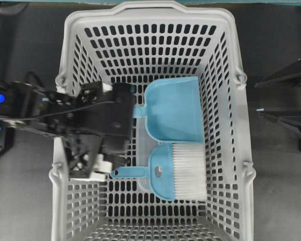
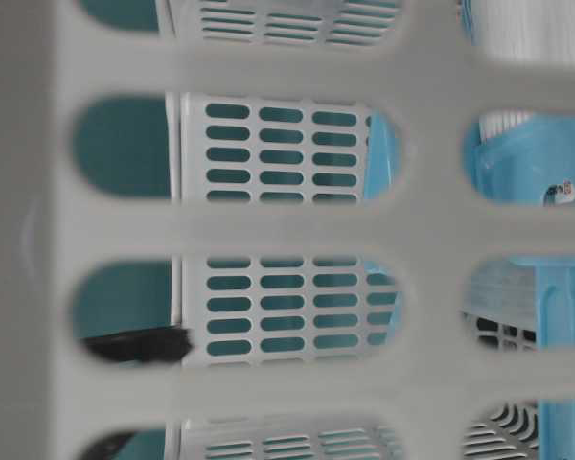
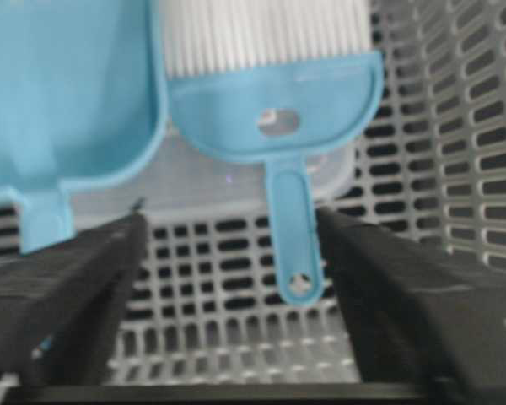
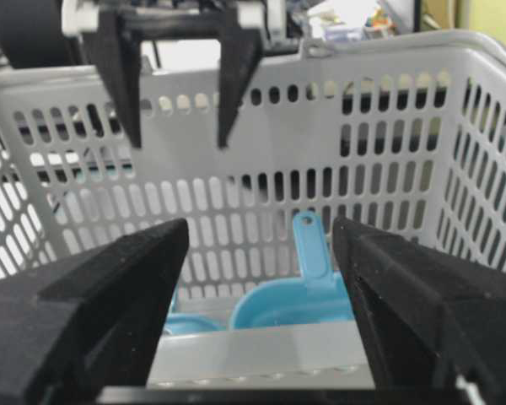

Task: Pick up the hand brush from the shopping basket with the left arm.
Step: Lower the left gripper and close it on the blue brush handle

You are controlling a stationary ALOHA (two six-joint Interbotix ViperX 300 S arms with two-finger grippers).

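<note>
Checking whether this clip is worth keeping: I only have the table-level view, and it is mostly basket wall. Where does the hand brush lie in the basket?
Observer: The hand brush lies flat on the floor of the shopping basket. In the overhead view its bristles point toward the right wall, and it sits beside a blue dustpan.
Operator: Is the left gripper on it?
Observer: No. The left gripper is open. The brush's thin handle shows in the gap between its fingers, ungripped.
Operator: And the right arm?
Observer: The right gripper is open and holds nothing. It is outside the basket's right wall.
</note>
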